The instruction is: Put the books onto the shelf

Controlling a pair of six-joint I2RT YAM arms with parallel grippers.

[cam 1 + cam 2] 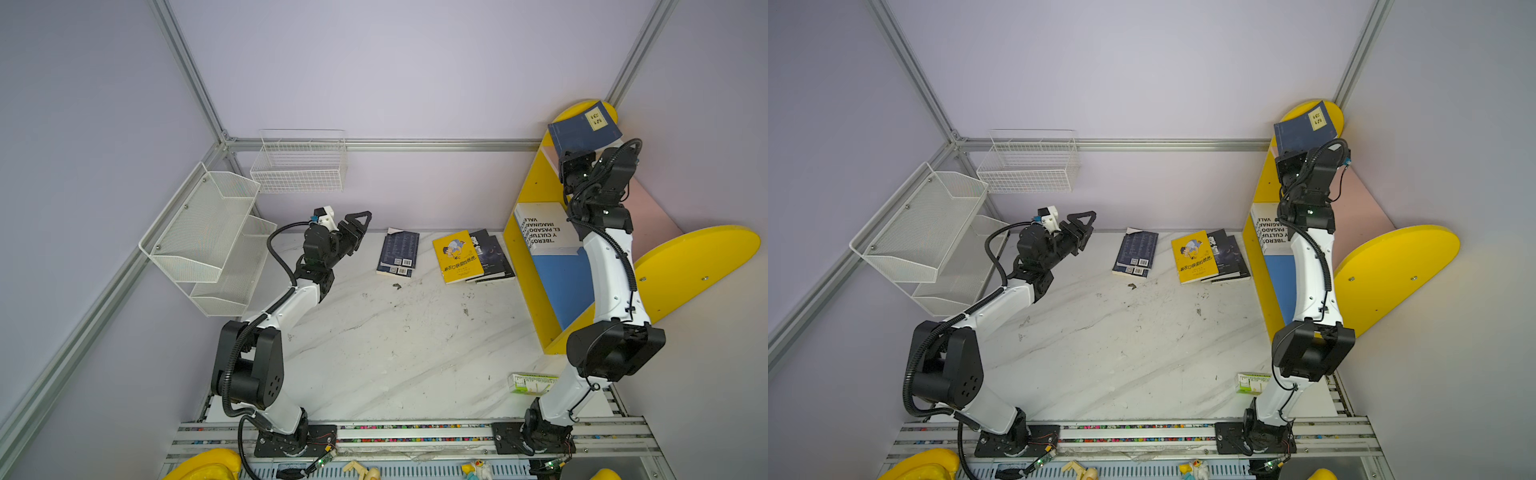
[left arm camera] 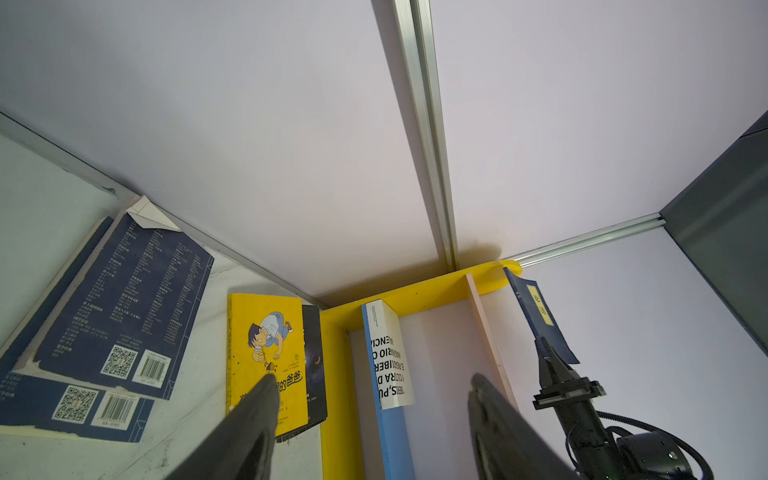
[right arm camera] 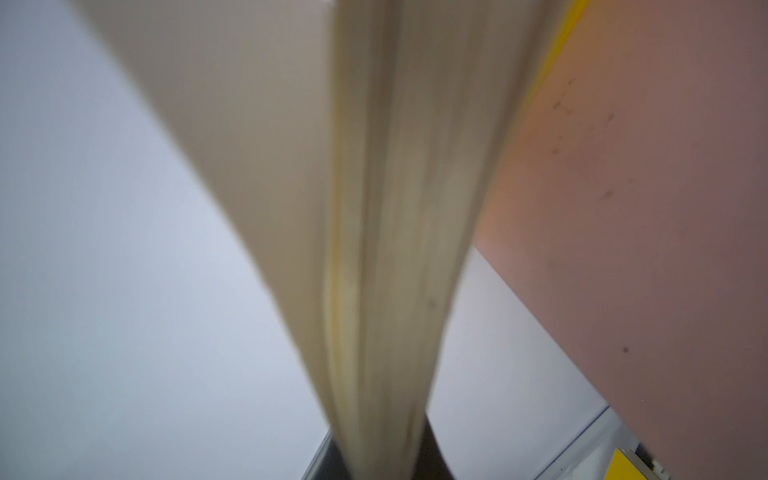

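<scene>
Shelving under way: the right tool point(image 2: 547, 351), clamped on a navy book point(image 1: 582, 126), is holding it tilted above the pink board point(image 1: 650, 216) of the shelf point(image 1: 536, 187); a white book point(image 1: 544, 228) is lying flat on the blue board point(image 1: 559, 282). The left tool point(image 1: 359, 227), jaws apart, is hovering near books point(image 1: 457, 255) lying on the desk point(image 1: 395, 353). Next, the navy book likely needs lowering flat before release.
</scene>
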